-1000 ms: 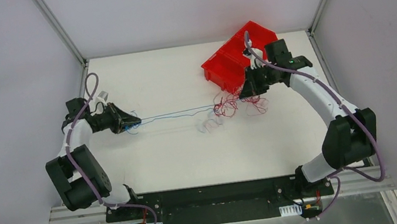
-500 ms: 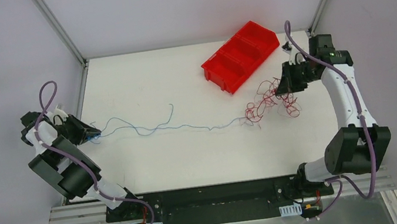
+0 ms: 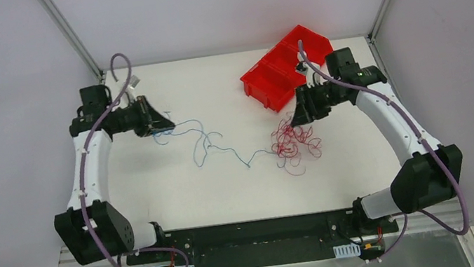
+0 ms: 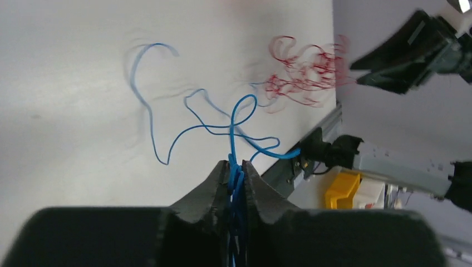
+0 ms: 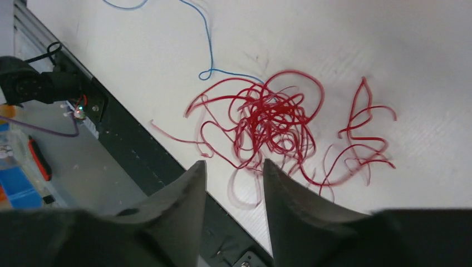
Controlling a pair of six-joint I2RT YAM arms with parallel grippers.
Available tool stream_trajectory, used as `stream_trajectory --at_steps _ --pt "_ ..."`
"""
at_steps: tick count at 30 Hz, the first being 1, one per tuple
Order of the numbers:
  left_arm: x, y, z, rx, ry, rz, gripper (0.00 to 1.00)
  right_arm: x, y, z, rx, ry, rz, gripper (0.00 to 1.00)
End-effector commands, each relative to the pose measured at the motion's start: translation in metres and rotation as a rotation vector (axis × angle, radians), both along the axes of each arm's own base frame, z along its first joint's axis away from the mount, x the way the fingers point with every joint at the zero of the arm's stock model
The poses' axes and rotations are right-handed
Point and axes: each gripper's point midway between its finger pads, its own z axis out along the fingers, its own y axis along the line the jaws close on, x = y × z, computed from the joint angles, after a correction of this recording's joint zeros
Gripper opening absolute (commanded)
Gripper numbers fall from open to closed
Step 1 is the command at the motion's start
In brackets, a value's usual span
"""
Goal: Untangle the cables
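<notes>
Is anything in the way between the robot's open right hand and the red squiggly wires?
No, nothing visible is. The right gripper is open, and the red wires lie just past its fingers. The red bin sits on the gripper's other side, not between them.

Blurry red cables [image 4: 303, 78]; blue cable [image 4: 231, 139] end inside left gripper [image 4: 235, 166]
</notes>
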Motion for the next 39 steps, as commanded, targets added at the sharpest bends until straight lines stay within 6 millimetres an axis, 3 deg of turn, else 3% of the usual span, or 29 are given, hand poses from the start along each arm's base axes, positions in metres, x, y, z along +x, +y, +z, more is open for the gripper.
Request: stream_trajectory --at_steps 1,2,3,5,8,12,16,19,23,27,39 --pt "-0.022 -0.075 0.042 -0.071 -0.054 -0.142 0.41 0.017 0.017 0.016 0.057 -0.080 0.003 0.63" --pt "-0.026 -0.085 0.036 -0.070 -0.042 -0.172 0.56 0.018 0.018 0.018 0.059 -0.089 0.008 0.73" --pt "-0.029 -0.090 0.026 -0.070 -0.016 -0.190 0.65 0.018 0.019 0.020 0.064 -0.098 0.017 0.80" --pt "-0.028 -0.085 0.003 -0.060 0.040 -0.175 0.71 0.016 0.019 0.021 0.060 -0.113 0.037 0.86" --pt "-0.019 -0.054 -0.026 -0.056 0.096 -0.092 0.74 0.010 0.020 0.012 0.023 -0.110 0.068 0.89" --pt "-0.022 -0.042 -0.059 -0.058 0.174 -0.065 0.65 0.001 0.038 -0.006 0.010 -0.063 0.126 0.87" --pt "-0.032 -0.055 -0.082 -0.106 0.217 -0.090 0.43 -0.005 0.070 -0.022 0.016 -0.030 0.189 0.80" --pt "-0.042 -0.072 -0.097 -0.143 0.256 -0.132 0.36 -0.021 0.094 -0.032 0.030 0.027 0.257 0.68" --pt "-0.054 -0.090 -0.104 -0.171 0.273 -0.188 0.43 -0.072 0.102 -0.055 0.032 0.121 0.379 0.59" --pt "-0.051 -0.091 -0.110 -0.182 0.293 -0.166 0.47 -0.113 0.104 -0.084 -0.077 0.025 0.530 0.58" --pt "-0.046 -0.085 -0.109 -0.157 0.267 -0.124 0.52 -0.122 0.141 -0.135 -0.328 -0.264 0.781 0.52"
